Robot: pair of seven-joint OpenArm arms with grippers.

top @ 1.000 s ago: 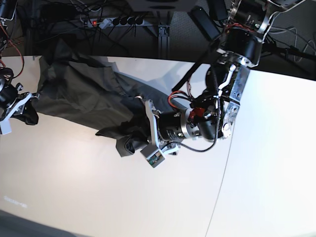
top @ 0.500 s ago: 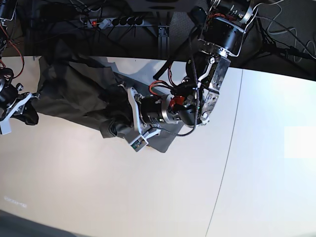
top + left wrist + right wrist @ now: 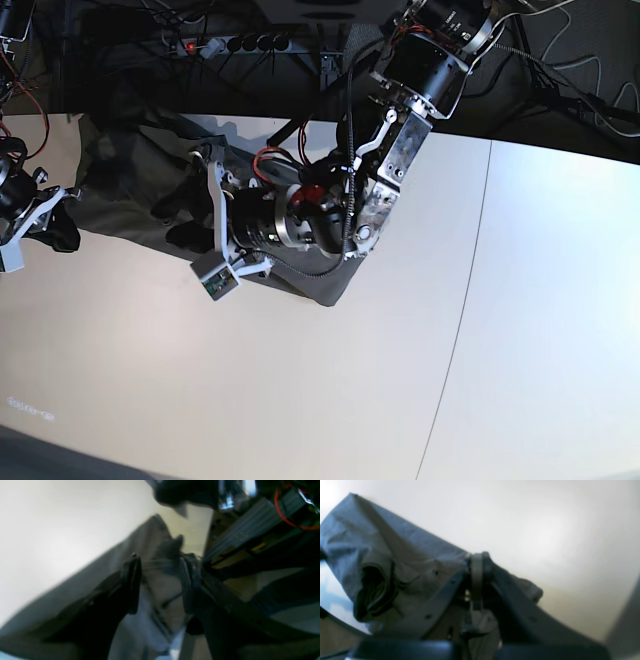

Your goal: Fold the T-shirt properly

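The dark olive-grey T-shirt (image 3: 120, 195) lies crumpled at the back left of the white table (image 3: 300, 400), with one corner reaching out to the middle (image 3: 330, 290). My left gripper (image 3: 180, 218) reaches across over the shirt. In the left wrist view (image 3: 161, 585) its fingers (image 3: 132, 585) are part open over a bunched fold of the T-shirt (image 3: 165, 552). My right gripper (image 3: 55, 215) is at the table's far left edge. In the right wrist view (image 3: 476, 580) it is shut on an edge of the T-shirt (image 3: 395, 555).
A seam (image 3: 462, 300) runs across the table's right half. Behind the back edge are a power strip (image 3: 230, 42), cables and a dark frame. The left arm's body (image 3: 380, 170) hangs over the middle back of the table.
My left gripper has swept to the left with the fold of the T-shirt, laying cloth over the rest of the shirt. My right gripper has stayed in place.
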